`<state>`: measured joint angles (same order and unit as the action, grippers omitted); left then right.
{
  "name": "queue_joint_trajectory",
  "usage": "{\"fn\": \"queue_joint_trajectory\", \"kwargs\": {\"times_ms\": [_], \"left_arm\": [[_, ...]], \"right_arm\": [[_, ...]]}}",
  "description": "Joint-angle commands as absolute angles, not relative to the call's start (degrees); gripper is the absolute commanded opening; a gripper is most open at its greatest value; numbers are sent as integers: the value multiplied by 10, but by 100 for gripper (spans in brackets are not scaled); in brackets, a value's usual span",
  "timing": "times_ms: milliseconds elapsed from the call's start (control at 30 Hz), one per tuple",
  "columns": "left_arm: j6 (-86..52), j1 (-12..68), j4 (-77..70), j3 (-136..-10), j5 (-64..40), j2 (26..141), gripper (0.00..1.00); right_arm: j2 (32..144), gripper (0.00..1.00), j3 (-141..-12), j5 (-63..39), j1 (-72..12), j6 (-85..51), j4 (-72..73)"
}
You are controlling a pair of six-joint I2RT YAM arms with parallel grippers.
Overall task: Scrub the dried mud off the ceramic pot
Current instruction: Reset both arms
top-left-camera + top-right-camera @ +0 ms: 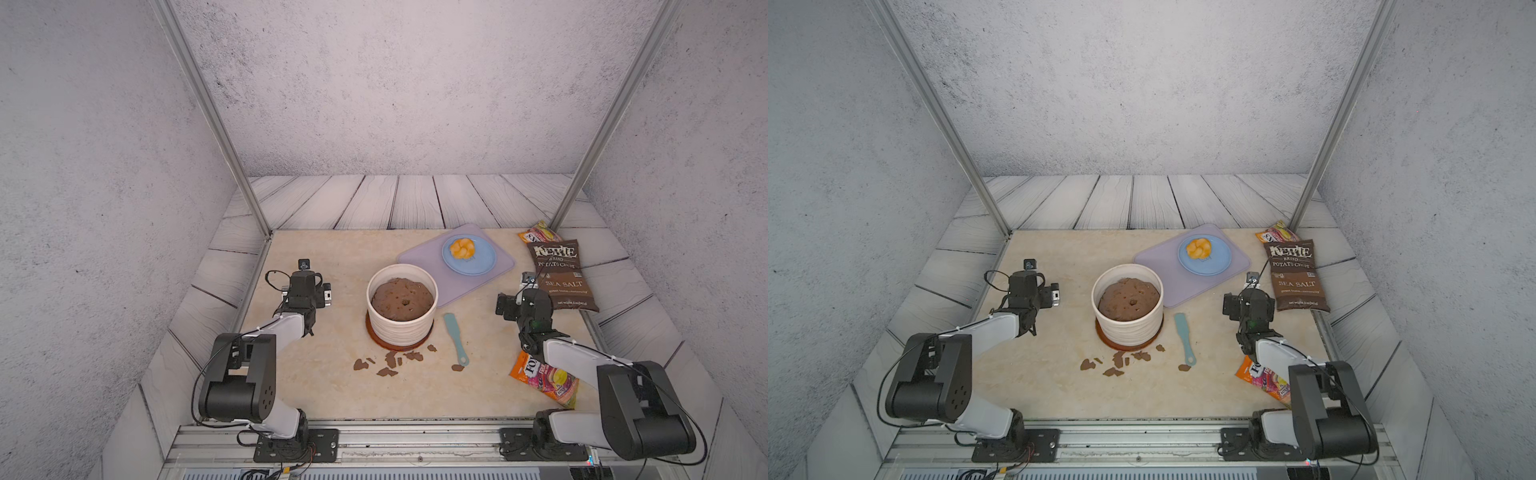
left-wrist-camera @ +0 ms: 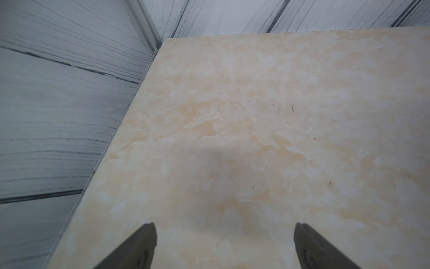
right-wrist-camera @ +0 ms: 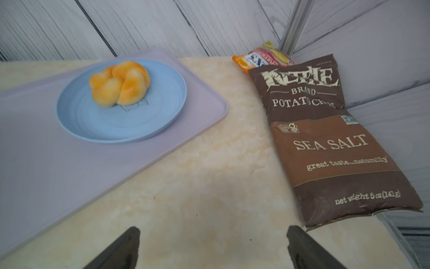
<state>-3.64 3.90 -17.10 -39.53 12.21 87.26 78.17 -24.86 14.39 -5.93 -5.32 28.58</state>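
Observation:
The cream ribbed ceramic pot (image 1: 402, 328) (image 1: 1128, 330) stands mid-table on a reddish-brown saucer (image 1: 375, 338), filled with a domed brown soil mound (image 1: 401, 298). Flat brown flakes of dried mud (image 1: 390, 359) (image 1: 1119, 358) lie on the table just in front of the pot; its near side looks clean. A teal scraper (image 1: 456, 338) (image 1: 1185, 338) lies to the right of the pot, one flake at its near end. My left gripper (image 1: 304, 268) (image 2: 224, 229) hangs open over bare table, left of the pot. My right gripper (image 1: 528, 278) (image 3: 213, 233) is open and empty, right of the pot.
Behind the pot is a lilac tray (image 1: 496, 270) (image 3: 69, 177) bearing a blue plate (image 1: 484, 266) (image 3: 97, 125) with a bread roll (image 3: 119, 82). A brown chips bag (image 1: 561, 274) (image 3: 330, 139) and orange snack packets (image 1: 540, 376) (image 3: 260, 57) line the right edge.

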Motion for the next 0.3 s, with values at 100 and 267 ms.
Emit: {"fn": "queue_joint_trajectory", "kwargs": {"times_ms": [100,267], "left_arm": [[-11,32,-216,-385,111,871,98],[-12,19,-227,-384,85,876,98]], "right_arm": [[837,99,-233,94,-35,-15,444],[858,99,-238,91,-34,-15,458]]}}
